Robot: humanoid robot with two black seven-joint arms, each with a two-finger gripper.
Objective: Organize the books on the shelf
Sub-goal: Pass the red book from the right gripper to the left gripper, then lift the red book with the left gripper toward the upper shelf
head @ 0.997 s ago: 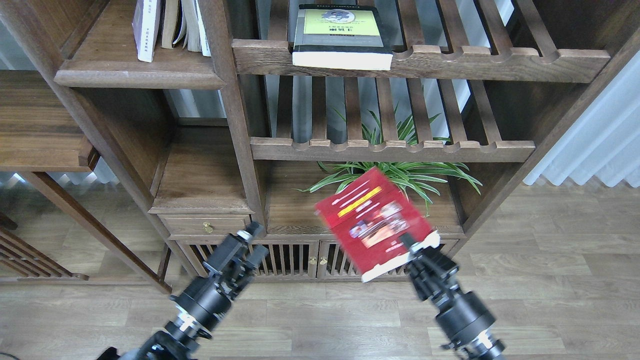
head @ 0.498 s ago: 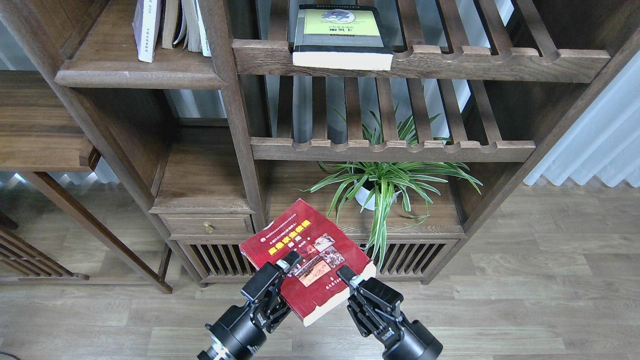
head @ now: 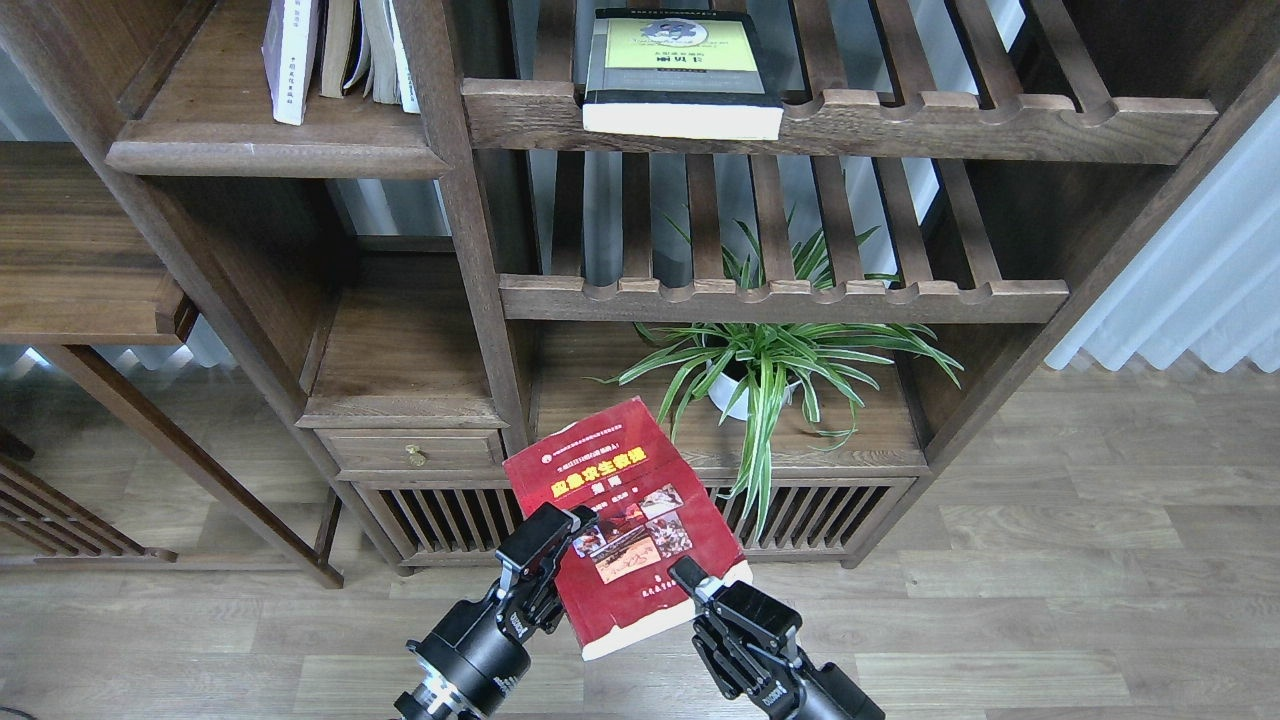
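Note:
A red book (head: pixel 620 500) with a yellow title and photos is held low in front of the bookcase, between my two grippers. My left gripper (head: pixel 558 538) clamps its left edge, with one finger on the cover. My right gripper (head: pixel 697 583) clamps its lower right corner. A black-grey book (head: pixel 680 70) with a yellow panel lies flat on the upper slatted shelf (head: pixel 900 120). A pale lilac-white book (head: pixel 287 55) stands beside other books on the solid dark brown shelf (head: pixel 270 155) at the upper left.
A potted spider plant (head: pixel 765 370) stands on the low cabinet top behind the red book. A second slatted shelf (head: pixel 800 300) runs above it. A small drawer unit (head: pixel 415 455) is at the lower left, and a white curtain (head: pixel 1200 290) hangs at the right.
The red book moved from the right, held by the right gripper alone, down to the middle. The left gripper came up to its left edge. The book then turned slightly more upright.

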